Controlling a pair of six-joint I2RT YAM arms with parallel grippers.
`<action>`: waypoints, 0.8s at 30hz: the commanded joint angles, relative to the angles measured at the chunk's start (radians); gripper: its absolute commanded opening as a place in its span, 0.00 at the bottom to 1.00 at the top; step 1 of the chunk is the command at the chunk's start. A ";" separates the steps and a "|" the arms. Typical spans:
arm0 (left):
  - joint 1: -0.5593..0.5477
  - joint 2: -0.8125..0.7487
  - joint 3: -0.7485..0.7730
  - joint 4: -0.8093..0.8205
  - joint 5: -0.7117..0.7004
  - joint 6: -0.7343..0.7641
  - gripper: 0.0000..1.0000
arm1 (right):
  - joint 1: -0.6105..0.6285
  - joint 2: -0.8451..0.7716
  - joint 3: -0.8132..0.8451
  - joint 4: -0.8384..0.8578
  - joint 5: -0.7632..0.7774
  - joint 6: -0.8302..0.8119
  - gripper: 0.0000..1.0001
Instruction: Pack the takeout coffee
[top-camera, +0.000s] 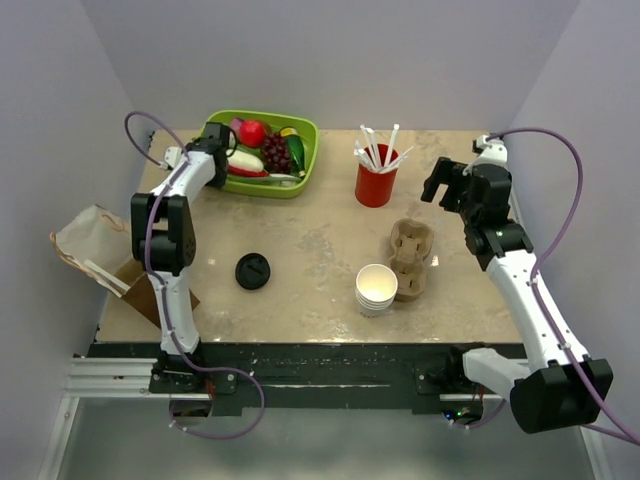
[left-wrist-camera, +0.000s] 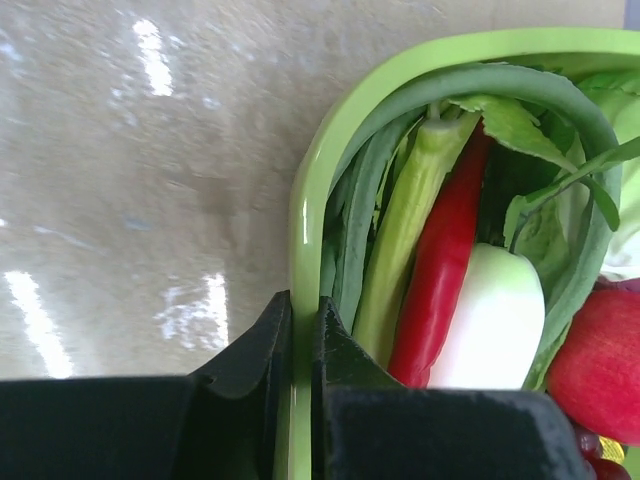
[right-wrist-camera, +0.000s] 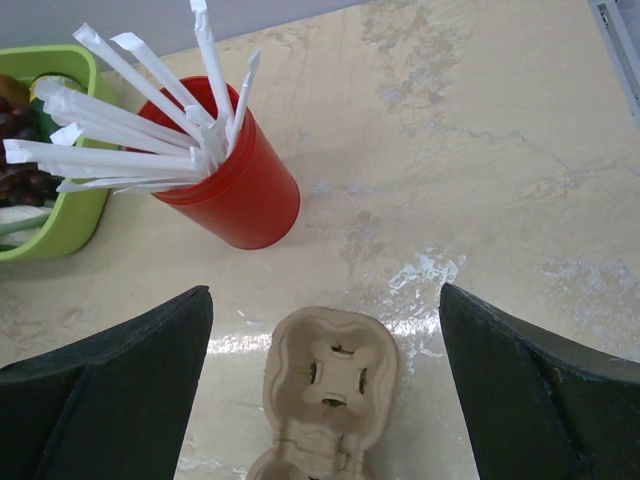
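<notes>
No lidded coffee cup shows in any view. A brown pulp carrier (top-camera: 411, 258) lies right of centre, its pockets empty; it also shows in the right wrist view (right-wrist-camera: 330, 370). A stack of lidless white cups (top-camera: 376, 288) stands against its left side. A loose black lid (top-camera: 253, 271) lies left of centre. My right gripper (top-camera: 440, 185) is open and empty, above the carrier's far end (right-wrist-camera: 325, 292). My left gripper (top-camera: 212, 140) is shut on the left rim of the green tray (left-wrist-camera: 305, 215), one finger on each side of the rim (left-wrist-camera: 303, 305).
The green tray (top-camera: 300, 150) at the back holds vegetables, an apple and grapes. A red cup of wrapped straws (top-camera: 376, 185) stands at the back centre, also in the right wrist view (right-wrist-camera: 235, 190). A brown paper bag (top-camera: 95, 245) lies on the table at its left edge.
</notes>
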 joint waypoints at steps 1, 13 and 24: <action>-0.071 0.062 0.087 0.080 0.040 -0.124 0.00 | -0.002 0.003 0.050 0.017 0.034 -0.012 0.98; -0.137 -0.072 0.027 0.080 -0.103 -0.066 0.72 | -0.001 -0.005 0.047 0.034 -0.014 -0.023 0.98; -0.146 -0.449 -0.202 0.259 0.098 0.550 1.00 | -0.002 -0.081 0.034 0.046 -0.146 -0.016 0.98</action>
